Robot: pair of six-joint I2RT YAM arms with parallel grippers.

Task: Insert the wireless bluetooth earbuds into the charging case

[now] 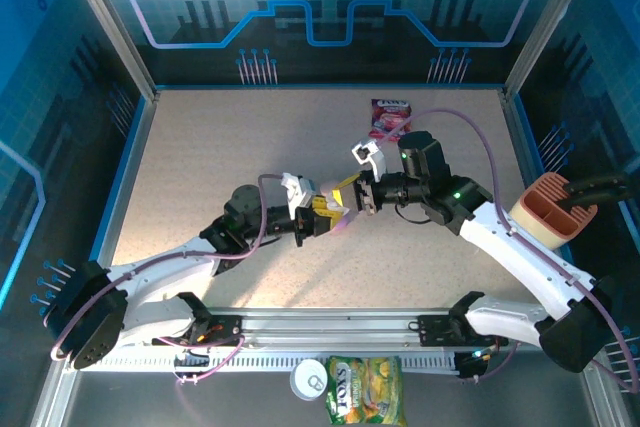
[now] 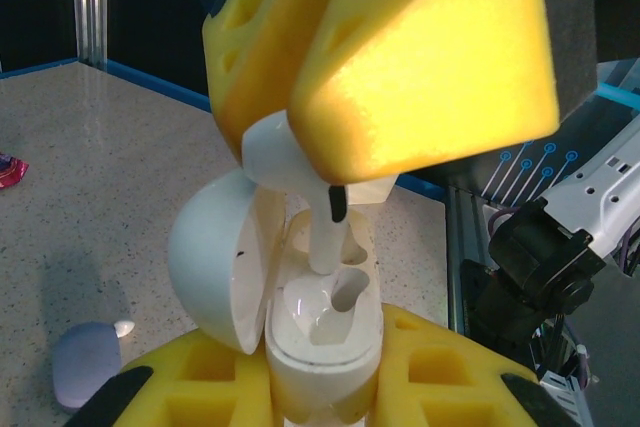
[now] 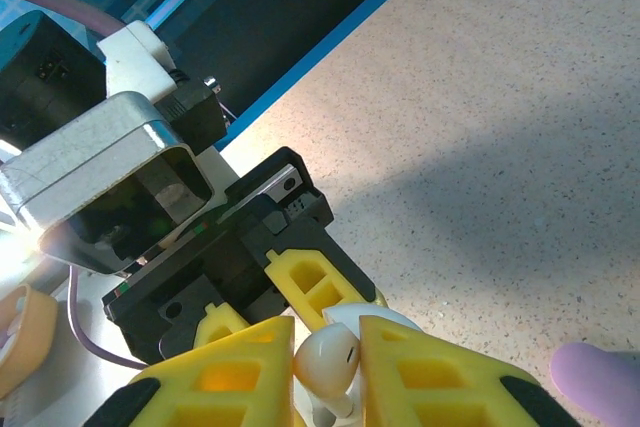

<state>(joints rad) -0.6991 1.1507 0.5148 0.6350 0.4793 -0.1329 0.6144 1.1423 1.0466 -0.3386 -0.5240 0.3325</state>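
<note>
In the left wrist view, nearest the lens are the yellow pads of the left end effector (image 2: pixel 325 392). They are closed on the lower half of a white charging case (image 2: pixel 325 342), which stands upright between them with its lid (image 2: pixel 215 257) swung open to the left. Straight above it hangs the right end effector (image 2: pixel 300 157), its own yellow pads pinched tight on a white earbud (image 2: pixel 322 222). The bud's long axis is its stem, which points nearly straight down at the left-hand socket of the case. The tip sits at the socket's mouth; I cannot tell whether it touches the rim. Off to the left on the worktop (image 2: pixel 100 197) lies a purple case (image 2: pixel 85 362) with a tiny white bud (image 2: pixel 123 327) just beside it.

In the right wrist view, the right end effector's pads sit at the bottom edge with the earbud's rounded head gripped between them. The left end effector's pads and black body lie directly beyond, so the charging case is dead ahead along the fingers.

From the top camera, the two end effectors meet tip to tip over the middle of the worktop, the left arm reaching in from the left and the right arm from the right.

The coming move looks like a short push by the right arm along the stem's own line. Any tilt of the stem against the socket would likely catch it on the rim.
</note>
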